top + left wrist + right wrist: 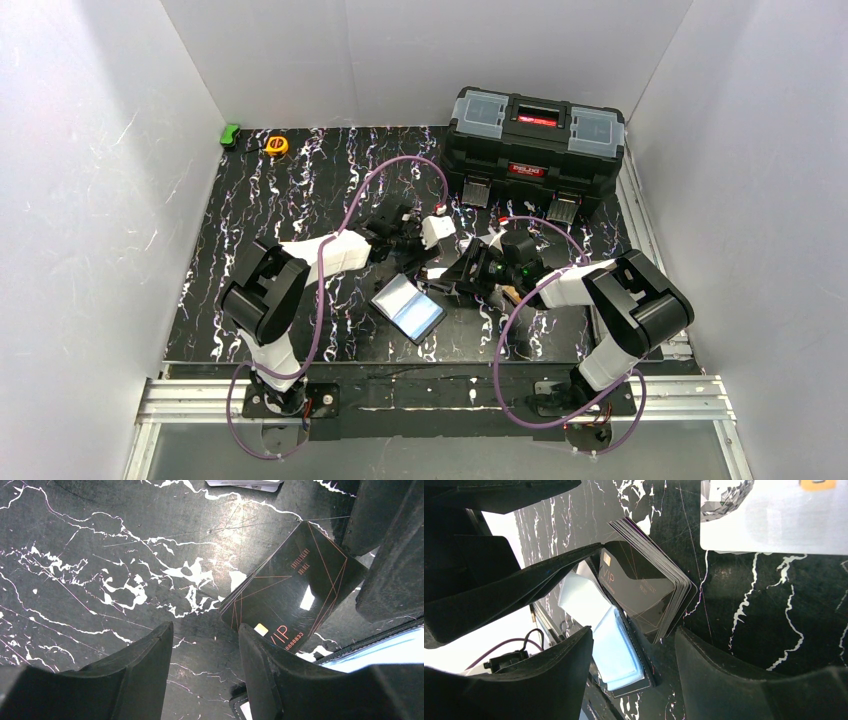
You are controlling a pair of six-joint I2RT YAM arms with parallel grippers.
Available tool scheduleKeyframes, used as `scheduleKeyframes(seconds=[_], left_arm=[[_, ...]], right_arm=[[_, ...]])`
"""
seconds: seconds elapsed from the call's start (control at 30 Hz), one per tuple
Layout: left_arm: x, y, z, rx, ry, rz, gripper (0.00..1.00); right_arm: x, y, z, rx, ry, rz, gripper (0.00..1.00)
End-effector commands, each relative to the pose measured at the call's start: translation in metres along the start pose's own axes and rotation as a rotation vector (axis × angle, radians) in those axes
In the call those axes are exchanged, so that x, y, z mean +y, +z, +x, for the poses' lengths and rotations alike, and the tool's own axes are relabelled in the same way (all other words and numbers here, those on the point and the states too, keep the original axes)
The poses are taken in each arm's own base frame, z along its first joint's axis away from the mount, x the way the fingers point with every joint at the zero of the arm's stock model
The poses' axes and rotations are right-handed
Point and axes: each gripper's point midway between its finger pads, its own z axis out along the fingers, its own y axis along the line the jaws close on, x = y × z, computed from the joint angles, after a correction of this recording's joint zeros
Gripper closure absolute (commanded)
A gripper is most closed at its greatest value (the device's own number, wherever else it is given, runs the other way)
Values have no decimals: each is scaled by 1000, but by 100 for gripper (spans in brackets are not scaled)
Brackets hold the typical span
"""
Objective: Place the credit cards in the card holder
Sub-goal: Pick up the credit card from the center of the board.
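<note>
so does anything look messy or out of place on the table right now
Yes. The black-topped stack of cards is fanned out unevenly instead of squared up, lying at the edge of the open card holder. A stack of silver-white cards lies on its own, apart from the black-topped one. Nothing looks damaged or spilled.

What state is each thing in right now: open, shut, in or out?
Card holder, lying open, sleeves up.
Card stack, black card on top, not yet in the holder.
Silver card stack, lying loose, outside the holder.
Toolbox, lid down.
Left hand, open, empty.
Right hand, open, empty.
</note>
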Motion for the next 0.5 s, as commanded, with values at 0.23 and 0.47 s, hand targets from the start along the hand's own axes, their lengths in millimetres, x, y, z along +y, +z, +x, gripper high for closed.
scheduleKeyframes(seconds=[0.23,0.47], left_arm=[[11,-2,-2,2,-42,-53,51],[12,0,3,8,-56,-71,52]], right_arm=[[-16,-1,9,15,14,48,32],[-15,1,9,18,19,41,33]])
